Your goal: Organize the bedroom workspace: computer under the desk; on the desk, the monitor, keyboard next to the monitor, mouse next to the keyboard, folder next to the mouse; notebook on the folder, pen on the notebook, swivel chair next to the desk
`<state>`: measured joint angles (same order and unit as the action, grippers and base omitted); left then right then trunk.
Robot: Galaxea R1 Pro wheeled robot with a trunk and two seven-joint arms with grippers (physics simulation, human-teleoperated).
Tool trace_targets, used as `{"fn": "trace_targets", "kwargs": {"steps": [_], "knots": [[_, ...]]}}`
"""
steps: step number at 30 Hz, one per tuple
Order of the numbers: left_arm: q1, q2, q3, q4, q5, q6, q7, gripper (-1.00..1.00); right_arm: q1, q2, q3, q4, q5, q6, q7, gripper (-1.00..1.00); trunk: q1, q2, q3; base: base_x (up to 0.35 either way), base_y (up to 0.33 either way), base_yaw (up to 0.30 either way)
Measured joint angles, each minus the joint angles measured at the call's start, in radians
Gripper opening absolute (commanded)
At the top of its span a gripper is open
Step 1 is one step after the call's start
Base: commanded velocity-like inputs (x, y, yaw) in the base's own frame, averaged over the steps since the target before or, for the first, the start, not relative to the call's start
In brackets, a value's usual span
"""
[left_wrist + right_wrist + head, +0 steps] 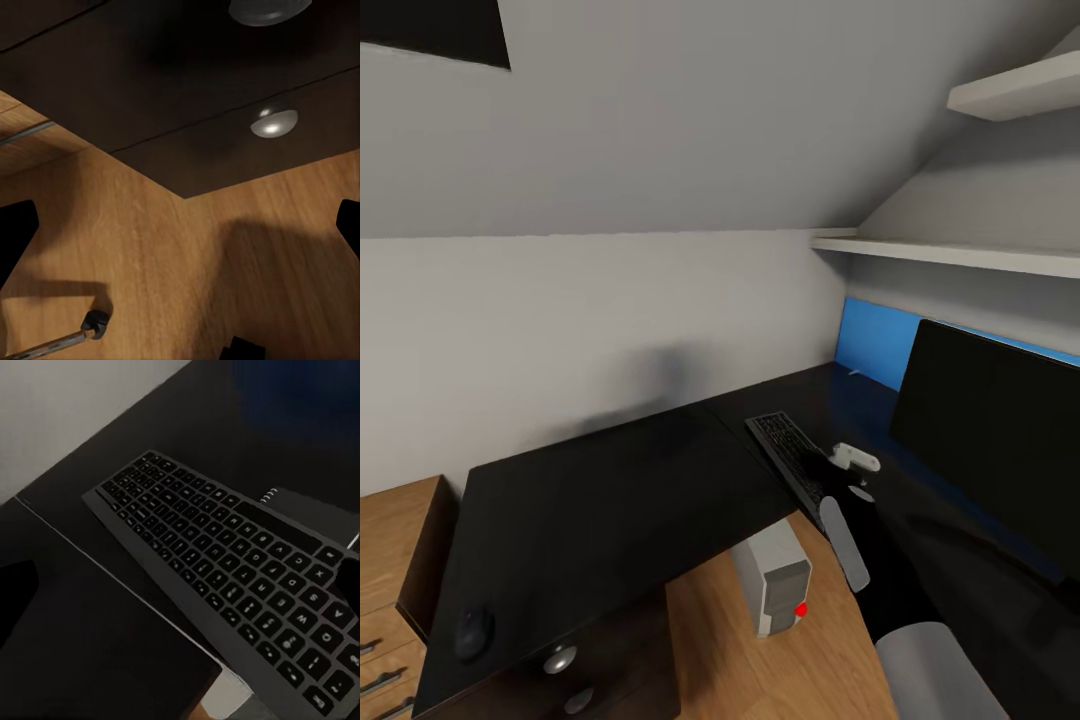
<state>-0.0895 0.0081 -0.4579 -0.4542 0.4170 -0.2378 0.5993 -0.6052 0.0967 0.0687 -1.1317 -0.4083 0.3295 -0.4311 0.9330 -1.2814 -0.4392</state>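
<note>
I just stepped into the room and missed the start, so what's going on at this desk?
The robot is tidying a black desk. Its right arm reaches over the keyboard, which lies beside the monitor. The mouse sits far off at the desk's near corner, and the computer stands on the floor below. Neither gripper visibly holds anything.

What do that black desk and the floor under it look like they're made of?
The desk looks like glossy black laminate or lacquered board: it faintly mirrors the wall. Its drawer knobs look like brushed metal. The floor appears to be light wood planks with visible grain.
</note>
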Motion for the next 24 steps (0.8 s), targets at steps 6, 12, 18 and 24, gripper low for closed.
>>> {"fn": "trace_targets", "kwargs": {"steps": [6, 12, 18, 24], "knots": [[0.000, 0.000, 0.000, 0.000, 0.001, -0.001, 0.000, 1.00, 0.034, -0.001, 0.043, -0.046, 0.043, 0.004, 0.000, 1.00, 0.000, 0.000, 0.000, 0.000, 0.000, 0.000], [0.000, 0.000, 0.000, 0.000, 0.001, -0.002, 0.000, 1.00, 0.042, -0.001, 0.052, -0.055, 0.052, 0.005, 0.000, 1.00, 0.000, 0.000, 0.000, 0.000, 0.000, 0.000], [0.000, 0.000, 0.000, 0.000, 0.002, -0.001, 0.000, 1.00, 0.044, -0.001, 0.053, -0.059, 0.054, 0.006, 0.001, 1.00, 0.000, 0.000, 0.000, 0.000, 0.000, 0.000], [0.000, 0.000, 0.000, 0.000, 0.002, 0.001, -0.001, 1.00, 0.046, -0.001, 0.054, -0.060, 0.053, 0.007, 0.002, 1.00, 0.000, 0.000, 0.000, 0.000, 0.000, 0.000]]}}
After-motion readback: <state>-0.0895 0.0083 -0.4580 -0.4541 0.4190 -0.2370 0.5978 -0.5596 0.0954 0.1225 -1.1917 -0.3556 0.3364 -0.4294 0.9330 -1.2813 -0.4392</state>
